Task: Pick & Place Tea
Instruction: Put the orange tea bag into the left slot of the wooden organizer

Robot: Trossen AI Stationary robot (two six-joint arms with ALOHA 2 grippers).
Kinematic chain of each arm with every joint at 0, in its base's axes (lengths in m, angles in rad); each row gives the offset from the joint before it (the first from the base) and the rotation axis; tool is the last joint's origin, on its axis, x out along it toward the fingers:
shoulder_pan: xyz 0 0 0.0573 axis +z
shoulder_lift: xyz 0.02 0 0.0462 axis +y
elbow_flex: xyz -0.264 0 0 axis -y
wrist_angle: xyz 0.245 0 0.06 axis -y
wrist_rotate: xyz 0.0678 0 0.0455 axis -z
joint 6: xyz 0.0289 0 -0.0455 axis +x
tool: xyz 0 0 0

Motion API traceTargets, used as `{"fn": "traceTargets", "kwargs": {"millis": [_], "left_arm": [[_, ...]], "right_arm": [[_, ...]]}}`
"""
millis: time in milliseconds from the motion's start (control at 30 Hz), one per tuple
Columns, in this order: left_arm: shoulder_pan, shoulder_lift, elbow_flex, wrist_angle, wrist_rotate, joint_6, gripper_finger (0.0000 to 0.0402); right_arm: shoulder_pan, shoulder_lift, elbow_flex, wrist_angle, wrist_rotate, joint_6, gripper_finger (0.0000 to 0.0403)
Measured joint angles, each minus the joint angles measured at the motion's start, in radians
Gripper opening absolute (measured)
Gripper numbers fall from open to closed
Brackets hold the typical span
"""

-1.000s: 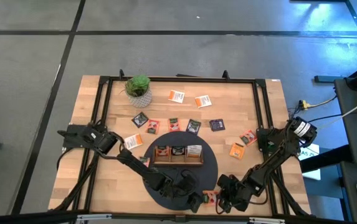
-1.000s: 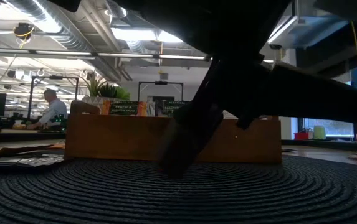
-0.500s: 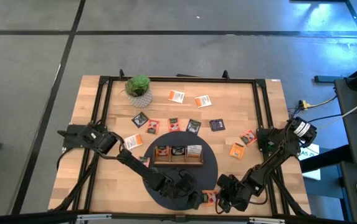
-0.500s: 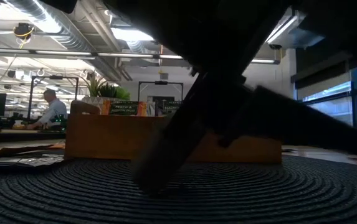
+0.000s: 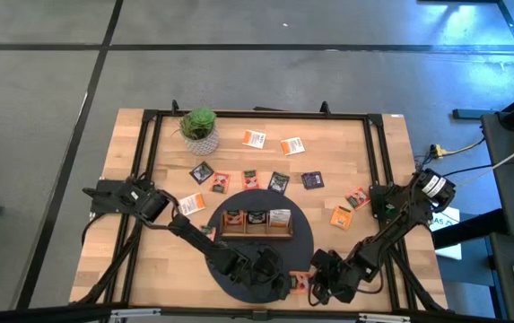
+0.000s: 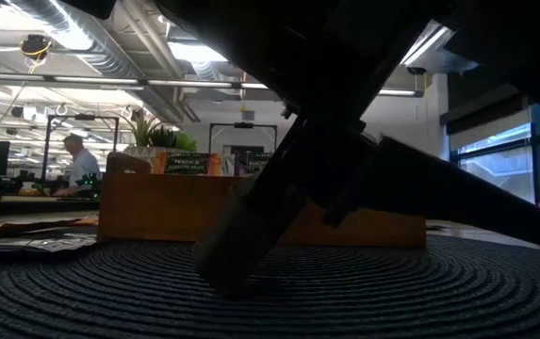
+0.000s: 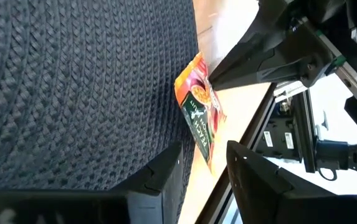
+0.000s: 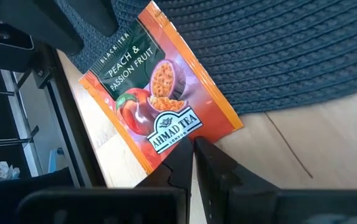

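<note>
The right gripper (image 8: 194,149) is pinching a peach tea packet (image 8: 159,93) by one edge at the dark mat's (image 8: 303,50) near edge (apparently a handover); the left gripper (image 7: 203,165), fingers parted, is lining up and must close on it next.

Packet in right wrist view: the orange tea packet (image 8: 159,93) reads "BLACK TEA", "PEACH & PASSION FRUIT", "AHMAD TEA LONDON".
Packet in tray, low view, centre left: an orange packet (image 6: 183,163) standing in the wooden tray (image 6: 156,212) reads "PEACH &"; the line beneath is too small to read.
</note>
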Motion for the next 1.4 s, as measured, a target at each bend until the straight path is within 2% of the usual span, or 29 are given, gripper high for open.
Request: {"fn": "traceTargets", "kwargs": {"millis": [467,633,933,1067,1400], "left_arm": [[0.022,-0.001,0.000,-0.027,0.026,0.027,0.0121],[0.022,-0.001,0.000,-0.028,0.026,0.028,0.0121],[0.022,-0.001,0.000,-0.022,0.030,0.050,0.0118],[0.023,-0.001,0.000,-0.012,0.027,0.052,0.0101],[0.024,0.000,0.000,0.001,0.026,0.054,0.0029]], "right_arm": [[-0.038,0.000,0.000,0.001,0.000,-0.003,0.0025],[-0.042,0.000,0.001,-0.001,0.042,-0.003,0.0025],[-0.042,0.000,0.001,0.005,0.044,-0.003,0.0025],[-0.042,0.000,0.001,0.007,0.044,-0.003,0.0025],[-0.042,0.000,0.001,0.009,0.044,-0.005,0.0025]]}}
